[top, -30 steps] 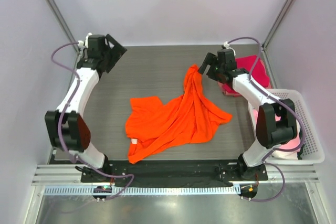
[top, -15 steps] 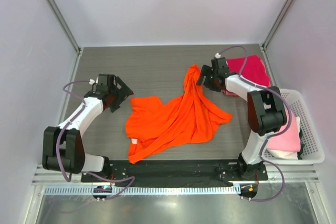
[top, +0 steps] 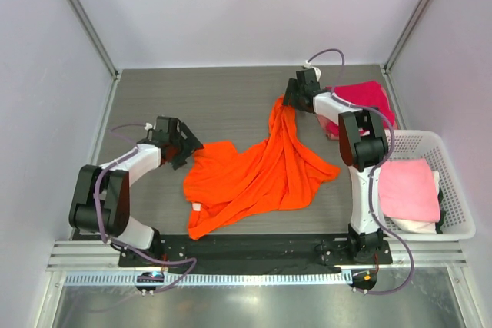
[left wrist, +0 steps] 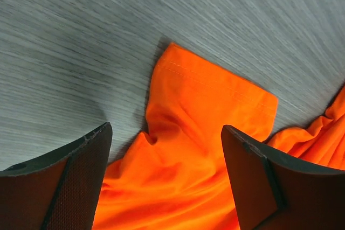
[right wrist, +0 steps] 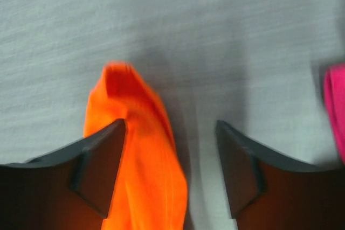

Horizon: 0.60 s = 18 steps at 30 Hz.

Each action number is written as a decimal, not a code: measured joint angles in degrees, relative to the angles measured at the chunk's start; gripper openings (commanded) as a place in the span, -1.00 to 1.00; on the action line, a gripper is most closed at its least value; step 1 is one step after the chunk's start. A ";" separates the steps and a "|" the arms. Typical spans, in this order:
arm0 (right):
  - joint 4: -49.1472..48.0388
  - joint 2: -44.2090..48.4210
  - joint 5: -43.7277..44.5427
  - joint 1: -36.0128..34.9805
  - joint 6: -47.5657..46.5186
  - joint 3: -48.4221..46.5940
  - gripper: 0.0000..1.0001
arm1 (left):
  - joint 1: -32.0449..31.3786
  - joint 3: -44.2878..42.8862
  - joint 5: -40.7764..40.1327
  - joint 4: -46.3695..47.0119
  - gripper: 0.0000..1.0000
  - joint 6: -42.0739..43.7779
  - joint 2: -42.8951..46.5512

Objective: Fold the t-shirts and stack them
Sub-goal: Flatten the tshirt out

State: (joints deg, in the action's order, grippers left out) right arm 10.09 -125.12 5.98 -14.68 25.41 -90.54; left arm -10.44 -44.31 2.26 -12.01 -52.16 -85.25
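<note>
The orange shirt (top: 261,174) lies crumpled in the middle of the surface (top: 215,105). The left hand (top: 183,150) is at the shirt's left sleeve, fingers spread, with the sleeve on the surface between them. The right hand (top: 292,96) is spread at the shirt's far tip, gripping nothing. A magenta shirt (top: 365,97) lies far right. A pink shirt (top: 407,190) sits in the basket (top: 455,197) at the right.

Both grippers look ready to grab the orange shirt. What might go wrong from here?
The far tip of the orange t-shirt sits off-centre in the open right gripper, by one finger, so a close may catch little cloth and slip. The open left gripper straddles a creased sleeve and may pinch extra folds.
</note>
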 measured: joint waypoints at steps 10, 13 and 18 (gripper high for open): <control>-3.85 -5.11 -0.52 0.07 -2.78 -4.66 -0.98 | 0.00 1.62 0.57 5.90 0.21 0.20 -3.04; -8.70 -3.15 -2.58 0.07 -2.82 0.11 -0.98 | 0.00 1.60 0.70 8.48 0.07 0.11 -4.39; -11.37 -1.25 -7.82 0.11 -2.78 4.13 -0.98 | 0.00 -0.28 1.53 11.52 -0.39 0.02 -8.04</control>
State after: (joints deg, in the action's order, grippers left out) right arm -1.28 -126.37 -1.85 -14.57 22.63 -86.41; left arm -10.44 -44.60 3.79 -0.49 -52.14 -93.30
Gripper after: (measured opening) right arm 0.030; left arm 0.397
